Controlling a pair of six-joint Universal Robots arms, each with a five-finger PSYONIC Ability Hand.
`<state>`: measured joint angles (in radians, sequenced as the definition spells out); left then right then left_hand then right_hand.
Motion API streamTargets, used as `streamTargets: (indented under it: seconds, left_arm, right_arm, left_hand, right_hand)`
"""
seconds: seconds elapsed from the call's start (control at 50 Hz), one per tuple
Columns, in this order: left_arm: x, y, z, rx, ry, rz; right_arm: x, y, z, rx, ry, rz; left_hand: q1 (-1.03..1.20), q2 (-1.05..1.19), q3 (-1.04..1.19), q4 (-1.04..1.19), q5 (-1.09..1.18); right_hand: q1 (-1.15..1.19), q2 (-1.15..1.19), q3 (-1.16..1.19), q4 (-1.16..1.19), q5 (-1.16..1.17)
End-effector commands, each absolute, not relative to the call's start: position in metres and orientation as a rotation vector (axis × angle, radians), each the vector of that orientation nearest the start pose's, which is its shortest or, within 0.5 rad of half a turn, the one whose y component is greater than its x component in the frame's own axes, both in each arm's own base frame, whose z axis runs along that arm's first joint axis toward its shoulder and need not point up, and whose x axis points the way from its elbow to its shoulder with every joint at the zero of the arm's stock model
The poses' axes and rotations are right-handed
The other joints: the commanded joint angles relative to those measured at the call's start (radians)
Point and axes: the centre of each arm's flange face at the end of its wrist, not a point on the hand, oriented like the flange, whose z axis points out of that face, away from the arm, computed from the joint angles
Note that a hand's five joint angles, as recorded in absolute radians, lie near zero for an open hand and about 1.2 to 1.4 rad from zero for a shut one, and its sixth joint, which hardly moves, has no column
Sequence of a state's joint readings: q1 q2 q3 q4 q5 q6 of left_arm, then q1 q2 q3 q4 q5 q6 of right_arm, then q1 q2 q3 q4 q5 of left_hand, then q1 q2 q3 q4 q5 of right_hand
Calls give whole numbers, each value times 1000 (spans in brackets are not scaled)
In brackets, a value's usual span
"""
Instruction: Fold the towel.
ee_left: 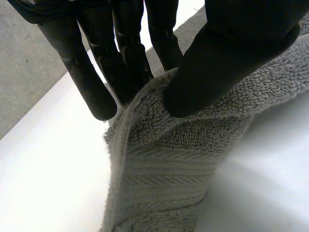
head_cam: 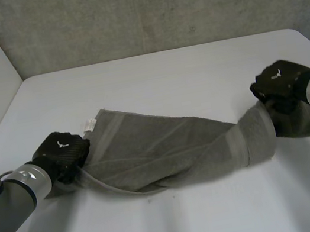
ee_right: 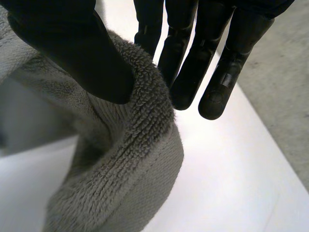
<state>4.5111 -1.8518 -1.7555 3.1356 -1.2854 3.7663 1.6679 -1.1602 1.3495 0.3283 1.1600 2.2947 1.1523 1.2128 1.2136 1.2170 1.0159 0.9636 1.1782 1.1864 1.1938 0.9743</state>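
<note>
1. The towel, grey and thick, is stretched over the white table from one hand to the other. It is bunched into a loose, creased band and is not spread flat.
2. The left hand holds one end of the towel at its edge. A small white label sticks out of the cloth just beside this hand, on the side away from the robot.
3. In the left wrist view, the thumb presses on a raised fold of the towel's edge. The straight fingers stand close together behind that fold, so the cloth is pinched between thumb and fingers.
4. Below the left hand's fingertips the towel drops away in a woven border strip, with bare table on either side of it.
5. The right hand holds the other end, well apart from the left hand. Toward this hand the towel narrows into a rolled, twisted neck, and a short flap hangs just past the hand on its outer side.
6. In the right wrist view, that hand's thumb bears on the curled rim of the towel and the fingers reach down straight behind it. The rim is pinched between them, and the fingertips reach past the cloth over bare table.
7. Beyond both hands, a rough grey wall rises at the table's far edge.
</note>
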Motion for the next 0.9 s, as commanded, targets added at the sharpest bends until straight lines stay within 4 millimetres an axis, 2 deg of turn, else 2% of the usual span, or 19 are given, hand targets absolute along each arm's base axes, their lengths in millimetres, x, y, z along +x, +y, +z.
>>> streamTargets:
  seconds: [0.02,0.1,0.16,0.2,0.28,0.3,0.32,0.34,0.36,0.4,0.44,0.48,0.54,0.58,0.6,0.64,0.7,0.74,0.9]
  left_arm:
    - [-216,-267,161,1286,2365,-1664]
    - [-217,-272,161,1276,2337,-1697]
    - [-217,-273,162,1273,2332,-1705]
    - [-217,-273,162,1271,2327,-1710]
    - [-217,-274,162,1269,2327,-1712]
    - [-217,-274,161,1270,2329,-1711]
    - [-217,-273,160,1271,2332,-1707]
    - [-217,-273,160,1271,2332,-1707]
    - [-218,-273,160,1271,2333,-1708]
    - [-217,-273,160,1271,2333,-1708]
    - [-217,-273,161,1271,2332,-1710]
    - [-217,-272,161,1271,2330,-1711]
    - [-217,-273,162,1268,2329,-1713]
    - [-217,-273,162,1268,2329,-1713]
    - [-217,-273,162,1268,2329,-1713]
    - [-217,-272,163,1267,2326,-1716]
    - [-217,-272,164,1267,2326,-1716]
    - [-217,-272,164,1265,2326,-1718]
    - [-217,-271,164,1263,2330,-1717]
  right_arm:
    - [227,-357,211,-1409,2189,-1777]
    - [249,-378,203,-1385,2185,-1916]
    - [253,-386,199,-1372,2189,-1968]
    - [259,-399,186,-1336,2190,-2055]
    - [266,-404,170,-1324,2184,-2101]
    - [273,-402,164,-1327,2172,-2108]
    - [280,-398,161,-1334,2158,-2108]
    - [280,-398,161,-1334,2158,-2108]
    - [282,-396,161,-1332,2154,-2111]
    - [282,-393,164,-1317,2157,-2113]
    - [281,-390,172,-1292,2157,-2120]
    - [277,-377,196,-1230,2131,-2138]
    - [274,-368,206,-1196,2125,-2132]
    - [267,-350,223,-1134,2121,-2122]
    - [267,-350,223,-1134,2121,-2122]
    - [263,-329,229,-1110,2115,-2076]
    - [262,-318,227,-1112,2111,-2034]
    - [261,-303,214,-1126,2117,-1932]
    - [240,-295,181,-1092,2216,-1755]
  left_hand:
    - [244,184,183,179,206]
    - [244,184,183,179,206]
    - [244,184,183,179,206]
    - [244,184,183,179,206]
    - [244,184,183,179,206]
    - [244,184,183,179,206]
    - [244,184,183,179,206]
    - [244,184,183,179,206]
    - [244,184,183,179,206]
    - [244,184,183,179,206]
    - [244,184,183,179,206]
    - [244,184,183,179,206]
    - [244,184,183,179,206]
    - [244,184,183,179,206]
    - [244,184,183,179,206]
    - [244,184,183,179,206]
    - [244,184,183,179,206]
    - [244,184,183,179,206]
    - [244,184,183,179,206]
  right_hand:
    - [433,218,210,202,247]
    - [433,218,210,202,247]
    - [433,218,210,202,247]
    - [433,218,210,202,247]
    - [433,218,210,202,247]
    - [306,91,83,76,121]
    - [-253,-468,-476,-484,-439]
    - [-259,-474,-482,-489,-444]
    - [-727,-942,-950,-957,-912]
    - [-789,-1004,-1012,-1019,-974]
    - [-789,-1004,-1012,-1019,-974]
    - [-789,-1004,-1012,-1019,-974]
    - [-789,-1004,-1012,-1019,-974]
    - [-789,-1004,-1012,-1019,-974]
    - [-789,-1004,-1012,-1019,-974]
    - [-789,-1004,-1012,-1019,-974]
    - [-789,-1004,-1012,-1019,-974]
    - [-680,-894,-903,-910,-865]
    - [-409,-624,-632,-639,-594]
